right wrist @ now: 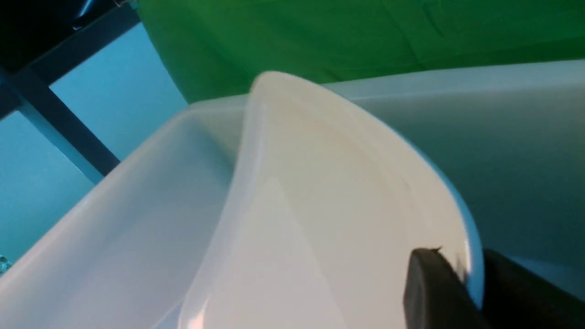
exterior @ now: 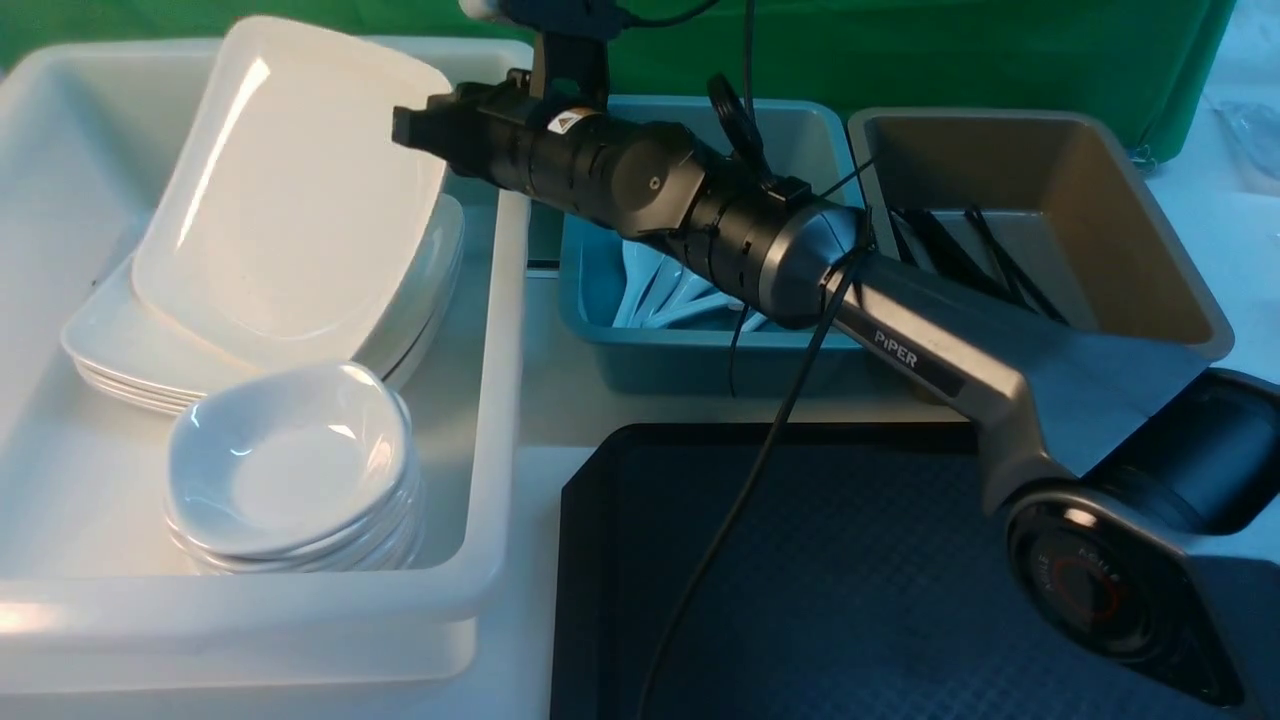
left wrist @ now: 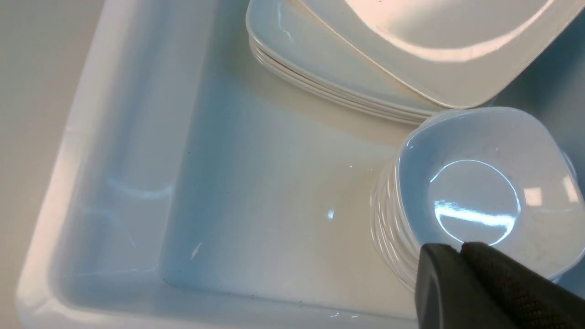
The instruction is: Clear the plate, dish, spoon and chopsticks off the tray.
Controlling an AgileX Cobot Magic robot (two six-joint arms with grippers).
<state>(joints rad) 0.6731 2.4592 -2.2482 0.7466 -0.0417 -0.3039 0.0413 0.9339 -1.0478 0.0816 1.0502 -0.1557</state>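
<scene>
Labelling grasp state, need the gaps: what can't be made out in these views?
- Right jaws' grip: right wrist view, plate rim sits between the fingers, frame edge cuts them; contact unclear.
- Tray: front view, right arm covers its right side, bottom edge crops it; whether it is cleared unknown.
- Blue bin contents: front view, mostly behind the same arm.

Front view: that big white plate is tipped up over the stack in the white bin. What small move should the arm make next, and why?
Probably open the right gripper and let go. The large glossy white squarish plate leans on the stack of matching plates inside the white plastic bin, its rim pinched between the fingers; the black textured tray's visible part is bare.
</scene>
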